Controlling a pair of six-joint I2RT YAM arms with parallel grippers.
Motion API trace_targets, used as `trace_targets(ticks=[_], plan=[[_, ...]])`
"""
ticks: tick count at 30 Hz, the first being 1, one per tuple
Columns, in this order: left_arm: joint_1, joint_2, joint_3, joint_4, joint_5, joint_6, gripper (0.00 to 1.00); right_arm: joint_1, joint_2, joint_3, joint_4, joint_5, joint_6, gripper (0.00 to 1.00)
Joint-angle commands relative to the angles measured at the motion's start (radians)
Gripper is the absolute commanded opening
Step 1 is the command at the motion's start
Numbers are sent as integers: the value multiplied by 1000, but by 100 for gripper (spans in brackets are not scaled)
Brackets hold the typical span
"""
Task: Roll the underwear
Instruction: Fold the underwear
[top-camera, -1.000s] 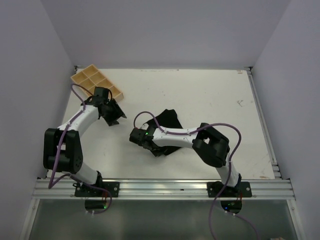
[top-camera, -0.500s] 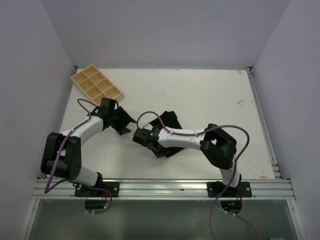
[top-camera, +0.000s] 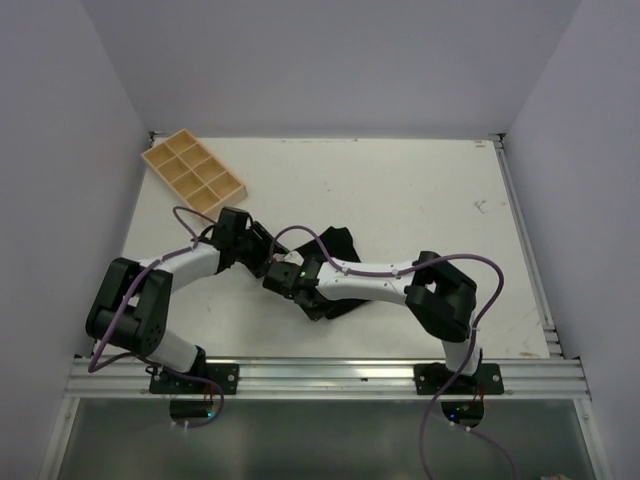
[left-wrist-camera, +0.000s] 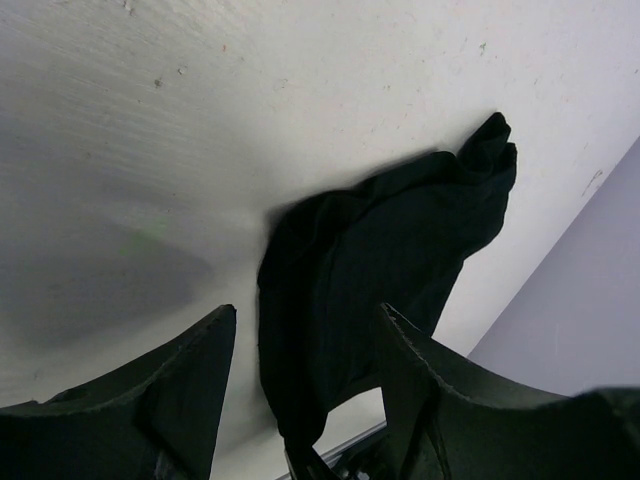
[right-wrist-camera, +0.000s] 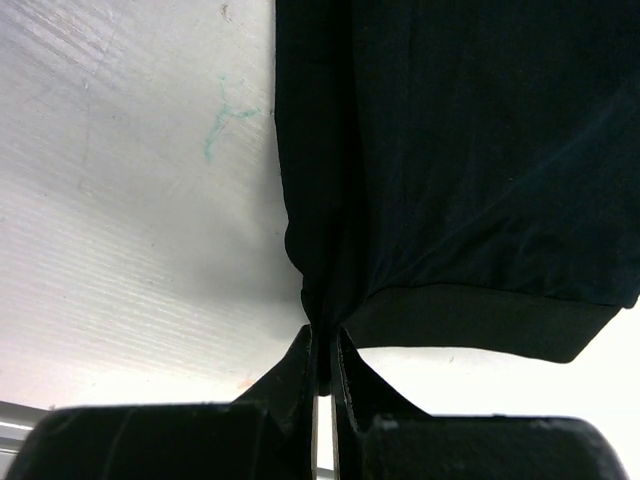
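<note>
The underwear (top-camera: 340, 242) is a crumpled black cloth lying on the white table (top-camera: 400, 190), partly hidden under my right forearm. My right gripper (top-camera: 305, 297) is shut on a corner of it at its hem. The right wrist view shows the fingertips (right-wrist-camera: 323, 335) pinching a fold of the underwear (right-wrist-camera: 450, 150). My left gripper (top-camera: 268, 258) is open just left of the cloth. In the left wrist view the underwear (left-wrist-camera: 390, 240) lies ahead of the left gripper (left-wrist-camera: 305, 315), between the lines of its two fingers, with nothing gripped.
A tan wooden tray (top-camera: 195, 172) with several compartments sits at the back left corner. A metal rail (top-camera: 320, 375) runs along the near edge. The two grippers are close together near the middle of the table.
My left arm has swung right from beside the tray to the underwear's left edge, its jaws open. My right gripper has closed on the corner of the cloth.
</note>
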Motion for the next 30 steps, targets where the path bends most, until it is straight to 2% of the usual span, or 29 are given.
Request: trace_targets(ticks=[1, 4, 12, 18, 24, 25, 30], plan=[[-13, 17, -30, 126, 3, -22, 61, 9, -54, 21, 10, 0, 29, 0], [-21, 35, -52, 186, 14, -22, 61, 14, -54, 24, 8, 0, 35, 0], [-44, 86, -44, 193, -3, 0, 58, 19, -54, 47, 1, 0, 40, 0], [-46, 120, -38, 178, -16, 29, 52, 22, -49, 56, -4, -1, 45, 0], [-47, 118, -30, 164, -28, 38, 33, 25, -54, 61, -4, -6, 48, 0], [-47, 115, -27, 155, -32, 39, 26, 25, -54, 62, -5, -6, 49, 0], [-46, 97, 10, 95, -68, 66, 6, 34, -54, 64, -4, -13, 48, 0]])
